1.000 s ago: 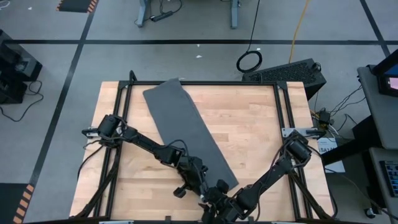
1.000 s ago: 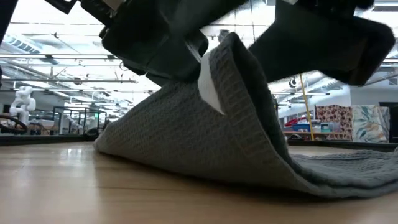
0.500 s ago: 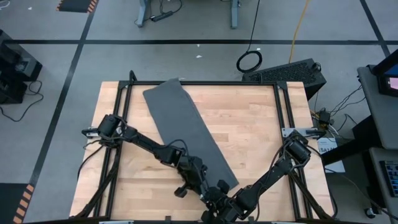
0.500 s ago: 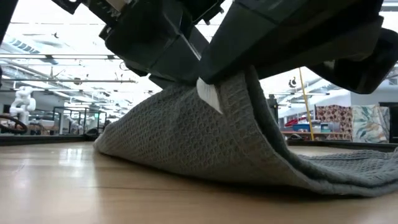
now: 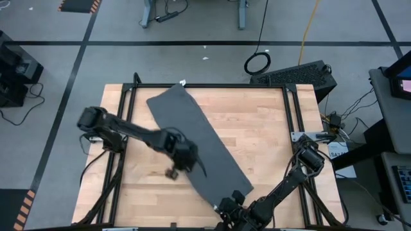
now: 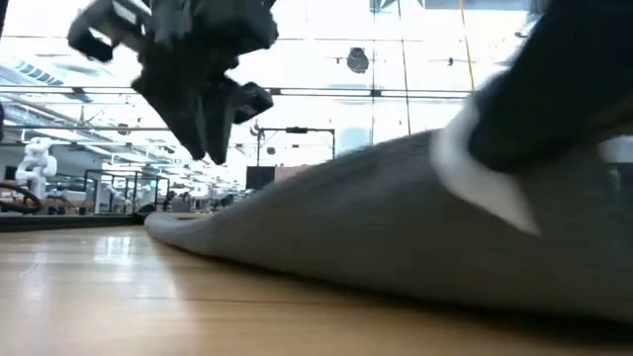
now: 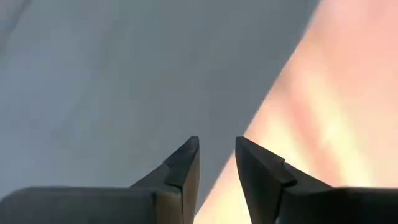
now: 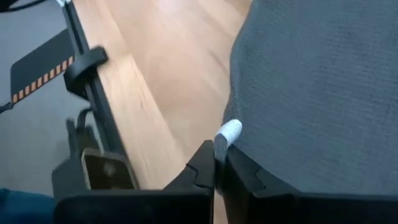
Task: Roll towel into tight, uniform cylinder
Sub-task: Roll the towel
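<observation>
The towel (image 5: pixel 196 138) is a long dark grey strip lying slantwise on the wooden table, from the far left to the near middle. Its near end rises off the wood in the low view (image 6: pixel 396 227). My right gripper (image 5: pixel 234 204) is at the table's near edge, shut on that near end beside a small white tag (image 8: pixel 229 132). My left gripper (image 5: pixel 187 165) hangs above the towel's left long edge. It is open, with nothing between its fingers (image 7: pixel 186 163). My right gripper pinches the towel's near corner (image 8: pixel 239 146) between its two fingers, right beside the white tag (image 6: pixel 485 188). The fingers slant down at it from the near side. The held end is lifted off the table, and the rest of the strip lies flat behind it.
Black frame rails run along the table's left (image 5: pixel 125 128) and right (image 5: pixel 297 115) edges; one also shows in the right wrist view (image 8: pixel 93 93). Bare wood (image 5: pixel 270 141) lies right of the towel and also to its left (image 5: pixel 141 179).
My left gripper has let go of the towel's near end, opened, risen and gone toward the table's far left. My right gripper has shut on that near end. The raised fold has sunk lower and come toward the near edge; the far end stays flat.
</observation>
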`<state>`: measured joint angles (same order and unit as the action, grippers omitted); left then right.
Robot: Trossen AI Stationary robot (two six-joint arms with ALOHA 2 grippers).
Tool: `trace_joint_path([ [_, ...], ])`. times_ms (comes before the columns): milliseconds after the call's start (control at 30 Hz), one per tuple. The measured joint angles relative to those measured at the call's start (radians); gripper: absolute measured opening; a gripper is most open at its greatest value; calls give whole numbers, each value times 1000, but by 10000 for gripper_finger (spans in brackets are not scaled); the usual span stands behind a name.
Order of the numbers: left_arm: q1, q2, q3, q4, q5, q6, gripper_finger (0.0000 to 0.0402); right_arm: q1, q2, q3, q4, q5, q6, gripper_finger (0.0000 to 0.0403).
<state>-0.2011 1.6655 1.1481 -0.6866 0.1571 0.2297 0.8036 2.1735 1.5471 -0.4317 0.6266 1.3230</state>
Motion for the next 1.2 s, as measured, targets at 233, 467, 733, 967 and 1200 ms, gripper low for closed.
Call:
trace_joint_path([
  [233,252,-163,-182,-172,-154,246,112,42,0,0,-108,0,57,2],
  [467,538,-273,-364,-170,-406,425,112,80,0,0,-212,0,110,1],
  [733,778,-339,-381,-219,-397,570,112,124,0,0,-320,-3,181,0],
  [967,838,-387,-405,-353,-329,685,174,154,0,0,-392,-4,228,0],
  [1200,836,-407,-470,-153,-328,775,225,173,0,0,-418,-4,293,0],
])
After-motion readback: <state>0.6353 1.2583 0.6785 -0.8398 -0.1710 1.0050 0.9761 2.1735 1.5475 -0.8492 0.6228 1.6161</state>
